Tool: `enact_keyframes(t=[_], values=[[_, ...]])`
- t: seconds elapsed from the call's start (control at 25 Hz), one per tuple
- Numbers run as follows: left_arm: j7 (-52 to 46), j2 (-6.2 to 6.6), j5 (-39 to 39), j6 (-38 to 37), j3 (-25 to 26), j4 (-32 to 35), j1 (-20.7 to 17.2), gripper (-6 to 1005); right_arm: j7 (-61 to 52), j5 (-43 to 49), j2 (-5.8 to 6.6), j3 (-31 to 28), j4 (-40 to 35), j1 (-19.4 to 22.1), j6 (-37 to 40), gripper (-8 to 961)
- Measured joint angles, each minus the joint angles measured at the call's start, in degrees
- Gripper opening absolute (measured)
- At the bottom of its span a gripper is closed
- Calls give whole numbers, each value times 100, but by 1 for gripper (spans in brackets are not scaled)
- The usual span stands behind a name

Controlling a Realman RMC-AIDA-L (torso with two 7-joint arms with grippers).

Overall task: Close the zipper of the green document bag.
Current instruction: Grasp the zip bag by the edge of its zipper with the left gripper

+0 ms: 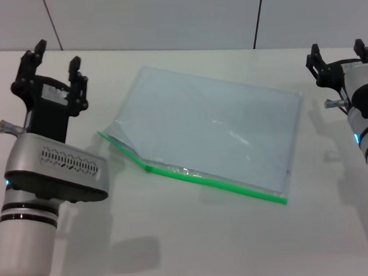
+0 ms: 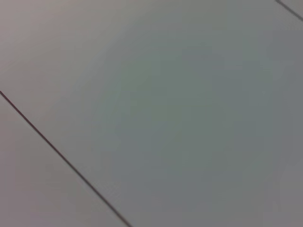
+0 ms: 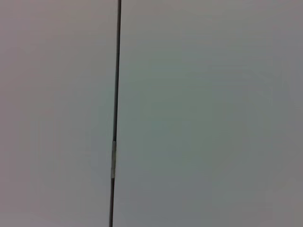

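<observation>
The green document bag (image 1: pixel 215 132) lies flat in the middle of the white table, a translucent pale blue pouch. Its zipper (image 1: pixel 228 184), a bright green strip, runs along the near long edge; toward the left end the two sides gape apart and a small slider (image 1: pixel 186 170) sits on the strip. My left gripper (image 1: pixel 55 62) is raised at the left of the bag, fingers apart and holding nothing. My right gripper (image 1: pixel 341 51) is raised at the far right, also apart from the bag, fingers spread and empty. Both wrist views show only grey wall panels.
The white table (image 1: pixel 198 251) stretches around the bag. A grey panelled wall (image 1: pixel 162 13) with dark seams stands behind the table's far edge.
</observation>
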State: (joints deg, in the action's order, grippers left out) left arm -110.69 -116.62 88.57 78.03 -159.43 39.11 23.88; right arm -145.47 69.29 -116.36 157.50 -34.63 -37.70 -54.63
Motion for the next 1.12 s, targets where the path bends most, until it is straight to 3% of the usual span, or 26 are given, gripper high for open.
enact_keyframes(t=[0.48,1.12], values=[[1500,9,-1456,-407,-411,155,83,584,15,-4,0,-9,9,-1,6,830],[2739,7,-1854,-1401,-431,175,166,584,28,-3,0,-18,17,25,6,829]])
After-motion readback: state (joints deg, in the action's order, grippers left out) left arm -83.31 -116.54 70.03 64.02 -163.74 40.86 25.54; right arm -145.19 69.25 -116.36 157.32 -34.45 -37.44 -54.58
